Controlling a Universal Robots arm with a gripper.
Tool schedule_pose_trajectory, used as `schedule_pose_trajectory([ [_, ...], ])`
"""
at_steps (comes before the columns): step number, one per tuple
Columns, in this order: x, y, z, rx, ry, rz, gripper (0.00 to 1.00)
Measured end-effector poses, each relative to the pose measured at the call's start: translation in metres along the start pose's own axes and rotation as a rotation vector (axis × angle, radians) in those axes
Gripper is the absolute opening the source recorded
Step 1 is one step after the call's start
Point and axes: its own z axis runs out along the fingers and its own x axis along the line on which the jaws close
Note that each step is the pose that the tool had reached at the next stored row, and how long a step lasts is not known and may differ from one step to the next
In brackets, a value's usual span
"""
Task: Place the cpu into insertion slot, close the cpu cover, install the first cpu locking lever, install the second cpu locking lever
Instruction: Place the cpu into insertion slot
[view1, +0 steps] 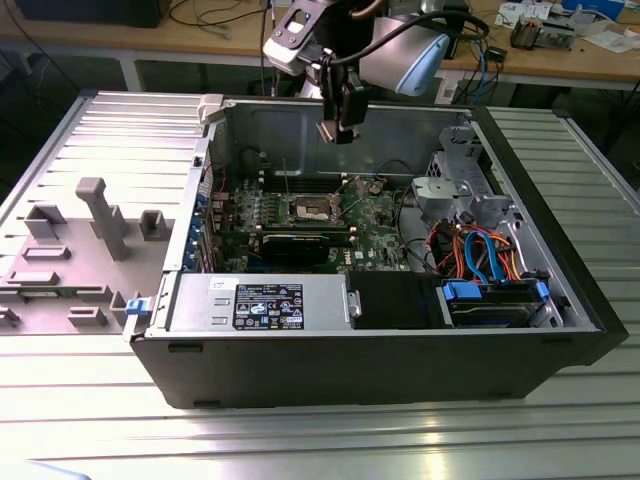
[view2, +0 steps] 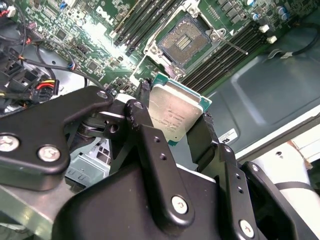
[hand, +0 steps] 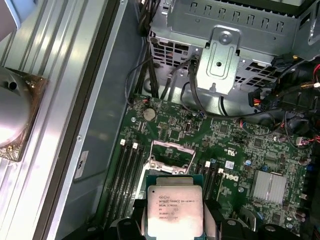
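My gripper (view1: 340, 128) hangs over the open computer case, shut on the cpu (view2: 175, 112), a flat square chip with a dull silver top and green edge. In both wrist views the black fingers (hand: 136, 212) clamp the cpu (hand: 174, 210) by two opposite sides. The insertion slot (view2: 186, 40) lies uncovered on the green board, dark in the centre with a shiny metal rim, some way below the chip. It also shows as the insertion slot (view1: 312, 208) mid-board in the exterior view. A silver frame that looks like the cpu cover (hand: 172, 146) stands raised at the slot's far edge.
Long black memory slots (view2: 145, 20) flank the socket on both sides. A metal drive cage (hand: 220, 60) and bundled cables (view1: 480, 250) fill one end of the case. A grey fixture block (view1: 100, 220) sits at the exterior view's left. A thin lever rod (view2: 234, 45) lies beside the socket.
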Motion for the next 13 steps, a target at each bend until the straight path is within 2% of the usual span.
schedule_pose_trajectory([
  [7, 0.0, -0.0001, 0.0007, -0.0014, -0.0073, 0.083, 0.54],
  [13, 0.0, -0.0001, 0.0007, -0.0016, -0.0081, 0.091, 0.54],
])
